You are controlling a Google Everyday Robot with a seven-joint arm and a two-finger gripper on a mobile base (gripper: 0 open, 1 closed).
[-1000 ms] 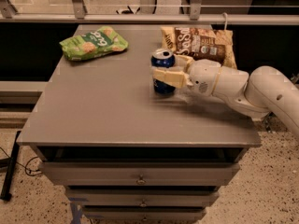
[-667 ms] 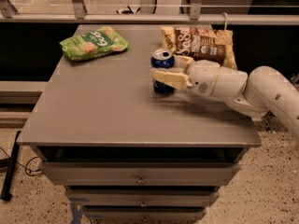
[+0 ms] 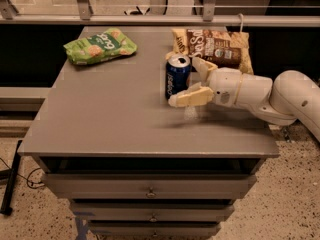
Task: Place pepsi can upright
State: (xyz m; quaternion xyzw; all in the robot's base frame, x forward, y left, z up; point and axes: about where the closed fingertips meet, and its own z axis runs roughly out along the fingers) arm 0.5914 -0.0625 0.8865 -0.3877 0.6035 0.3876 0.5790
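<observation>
Currently: pepsi can (image 3: 177, 76) upright, grey table (image 3: 110, 119) | pincer (image 3: 185, 82) spread, flanking it, ungripped | speckled floor (image 3: 295, 194)

The one camera looks down from high in front of the grey worktop (image 3: 125, 119), facing its far edge. It is near enough that the whole top and the drawer fronts (image 3: 150, 184) below fill the view. The claw (image 3: 186, 83) reaches in over the worktop's right side, fingers spread beside the pepsi can (image 3: 177, 74).
</observation>
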